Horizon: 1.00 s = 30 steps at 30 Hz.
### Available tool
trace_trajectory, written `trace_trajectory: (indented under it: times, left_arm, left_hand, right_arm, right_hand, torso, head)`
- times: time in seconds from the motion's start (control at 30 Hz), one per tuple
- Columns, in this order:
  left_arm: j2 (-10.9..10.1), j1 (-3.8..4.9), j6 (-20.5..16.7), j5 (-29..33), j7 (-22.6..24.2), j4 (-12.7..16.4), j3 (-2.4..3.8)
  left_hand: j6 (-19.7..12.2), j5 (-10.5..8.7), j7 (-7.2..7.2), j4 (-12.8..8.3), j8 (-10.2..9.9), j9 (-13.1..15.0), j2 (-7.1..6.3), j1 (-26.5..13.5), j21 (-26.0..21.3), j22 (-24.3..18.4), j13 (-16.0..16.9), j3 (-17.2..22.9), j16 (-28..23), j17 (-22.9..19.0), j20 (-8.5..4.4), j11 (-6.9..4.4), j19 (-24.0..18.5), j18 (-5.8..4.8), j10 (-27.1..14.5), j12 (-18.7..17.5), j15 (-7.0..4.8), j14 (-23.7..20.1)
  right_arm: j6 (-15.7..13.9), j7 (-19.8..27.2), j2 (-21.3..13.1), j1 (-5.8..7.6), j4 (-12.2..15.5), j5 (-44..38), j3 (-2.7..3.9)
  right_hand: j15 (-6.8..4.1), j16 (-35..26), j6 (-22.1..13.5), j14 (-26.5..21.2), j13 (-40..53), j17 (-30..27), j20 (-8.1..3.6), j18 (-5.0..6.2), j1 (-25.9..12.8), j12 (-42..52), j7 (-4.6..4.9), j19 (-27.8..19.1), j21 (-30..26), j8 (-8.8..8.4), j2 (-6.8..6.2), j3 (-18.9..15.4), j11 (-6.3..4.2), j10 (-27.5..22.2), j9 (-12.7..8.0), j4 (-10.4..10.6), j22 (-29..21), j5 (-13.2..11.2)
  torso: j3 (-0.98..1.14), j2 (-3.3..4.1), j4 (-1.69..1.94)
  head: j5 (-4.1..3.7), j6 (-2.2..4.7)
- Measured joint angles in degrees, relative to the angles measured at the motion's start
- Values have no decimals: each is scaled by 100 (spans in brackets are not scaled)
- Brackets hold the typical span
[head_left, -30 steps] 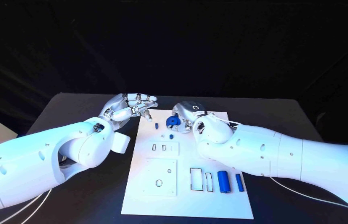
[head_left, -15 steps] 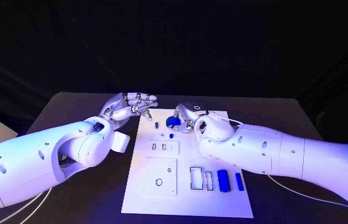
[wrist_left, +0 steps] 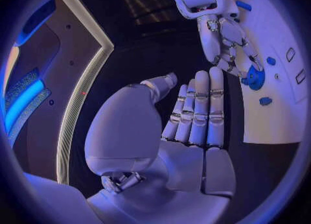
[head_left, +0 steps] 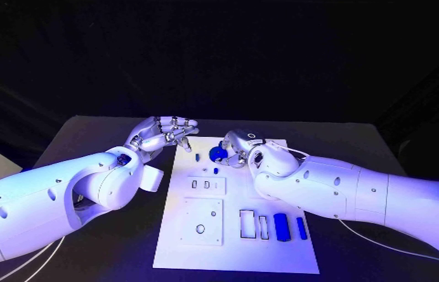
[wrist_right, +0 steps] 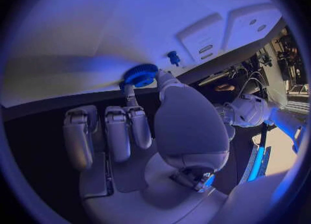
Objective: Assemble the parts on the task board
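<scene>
The white task board (head_left: pixel 236 247) lies in the middle of the black table. At the board's far end my right hand (head_left: pixel 238 146) pinches a blue gear (head_left: pixel 217 153) between thumb and a finger, low over the board. The right wrist view shows the gear (wrist_right: pixel 140 74) at the fingertips (wrist_right: pixel 132 98), with a small blue peg (wrist_right: pixel 173 57) standing close by. My left hand (head_left: pixel 165 133) hovers off the board's far left corner and holds nothing; its fingers (wrist_left: pixel 197 105) lie straight. The left wrist view shows the right hand (wrist_left: pixel 223 37) and the gear (wrist_left: pixel 254 79).
Two small blue pegs (head_left: pixel 216 170) (head_left: pixel 198 157) stand on the board near the gear. Two blue cylinders (head_left: pixel 281 227) (head_left: pixel 301 228) lie at the board's near right beside a rectangular slot (head_left: pixel 247 224). Square plates with holes (head_left: pixel 203 221) sit on the board's near left.
My right forearm has shifted very slightly. The gear, the right hand's grip and the left hand stay as they were.
</scene>
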Motion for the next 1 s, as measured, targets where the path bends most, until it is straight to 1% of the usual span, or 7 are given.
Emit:
trace_trajectory:
  times: [0.2, 0.4, 0.6, 0.67, 0.77, 0.83, 1.0]
  left_arm:
    - [-15, 0, 0, 0, 0, 2, 0]
    - [-34, 0, 0, 0, -1, 7, 0]
    - [-52, 0, 1, 0, -1, 8, 0]
    - [-56, 0, 1, 0, -1, 5, 0]
    - [-62, 0, 2, 0, 0, -4, 0]
    - [-66, 0, 3, 0, 1, -7, 0]
    - [-66, 0, 4, 0, 4, -21, 0]
  left_hand:
    - [0, 0, 0, 0, 0, 0, 0, 0, 0, 0, 0, 0, 0, 0, 0, 0, 0, 0, 0, 0, 0, 0]
    - [0, 0, 0, 0, 0, -1, 0, 0, 0, -1, 0, 0, 0, 0, 0, 0, 0, 0, 0, 0, 0, 0]
    - [0, 0, 0, -10, 0, -1, 0, 0, 11, 0, 0, 10, 0, -2, 12, 0, -12, 0, 0, 0, -3, -3]
    - [0, 0, 0, -25, 0, -2, 0, 0, 23, 6, 0, 24, 0, -5, 21, 0, -21, 0, 0, 0, -17, -18]
    - [0, 0, 0, -25, 0, -2, 0, 0, 23, 7, 0, 24, 0, -5, 21, 0, -21, 0, 0, 0, -21, -23]
    - [0, 0, 0, -25, 0, -2, 0, 0, 23, 7, 0, 24, 0, -5, 21, 0, -20, 0, 0, 0, -21, -23]
    - [0, 0, 0, -25, 0, -2, 0, 0, 23, 6, 0, 24, 0, -5, 21, 0, -21, 0, 0, 0, -21, -23]
  right_arm:
    - [16, 8, -114, -4, 122, 26, 0]
    - [-2, 11, -414, -25, 387, 79, -14]
    - [-388, 174, -1040, 2, 887, 267, 23]
    - [-531, 326, -1262, 43, 1040, 412, 46]
    - [-669, 716, -1683, 107, 1363, 722, 103]
    - [-711, 1029, -1954, 135, 1533, 950, 131]
    - [-680, 1680, -2438, 169, 1684, 1449, 159]
  right_hand:
    - [0, 0, 18, 0, 0, 0, 0, 0, 23, 0, 0, 0, 0, -2, 23, 0, 0, 0, -6, 0, -1, 0]
    - [0, 0, 31, 0, -1, 0, 0, 0, 0, -2, -8, 0, 0, 1, 46, 15, 0, 0, 8, 16, -1, 0]
    - [0, 0, 31, 0, -1, -1, 0, 0, 11, 35, -8, 0, 0, 1, 57, 76, 0, 0, -4, -7, -1, 0]
    - [0, 0, 19, 0, -1, -1, 0, 0, 66, 31, 4, 0, 0, 1, 86, 120, 0, 0, -25, -9, -2, 0]
    - [0, 0, -23, 0, -1, -1, 0, 0, 393, -58, 45, 0, 0, -35, 83, 307, 0, 0, -61, -53, -2, 78]
    - [0, 0, -23, 0, -1, 2, 0, 0, 507, -58, 45, 0, 0, -34, 38, 380, 0, 0, -69, -81, -2, 96]
    - [0, 12, -24, 0, -1, 4, 0, 0, 828, -58, 45, 0, 0, -34, -82, 474, 0, 0, -99, -143, -2, -224]
  torso:
    - [1, 1, 4]
    - [1, 1, -3]
    - [-2, -11, -16]
    - [-2, -18, -20]
    - [2, -29, -29]
    - [10, -36, -37]
    - [29, -53, -63]
  head:
    - [-2, -11]
    - [12, -20]
    - [23, -19]
    - [23, -12]
    - [23, -5]
    - [15, -5]
    - [7, -4]
